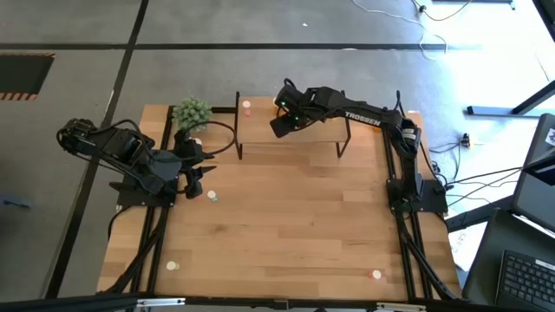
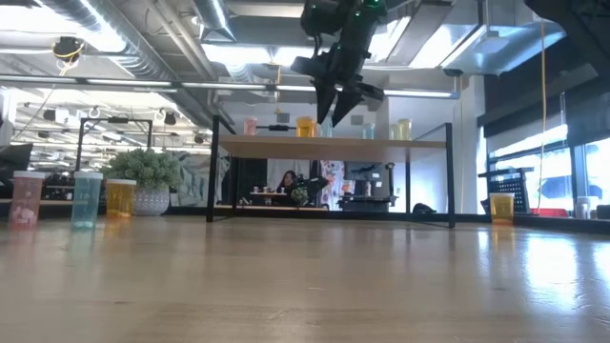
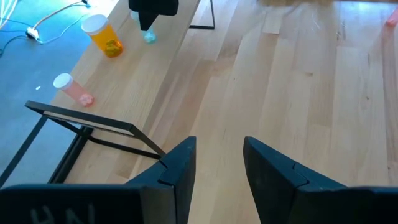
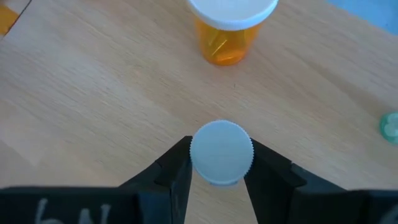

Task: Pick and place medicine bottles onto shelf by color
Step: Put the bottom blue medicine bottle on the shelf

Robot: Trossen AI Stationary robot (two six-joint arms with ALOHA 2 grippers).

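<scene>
My right gripper [image 4: 219, 163] pinches a bottle [image 4: 221, 152] over the shelf [image 1: 295, 134], my left gripper [image 3: 219, 163] spread empty; several bottles shelved, others remain on the table [image 1: 295, 225].

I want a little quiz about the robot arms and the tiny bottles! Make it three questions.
1. True or false: the right gripper holds a white-capped bottle above the shelf.
2. What colour is the bottle standing on the shelf just ahead of it? A pink, B orange, C purple.
3. Fill in: the left gripper is ____, holding nothing.

Key: 1 true; 2 B; 3 open.
</scene>
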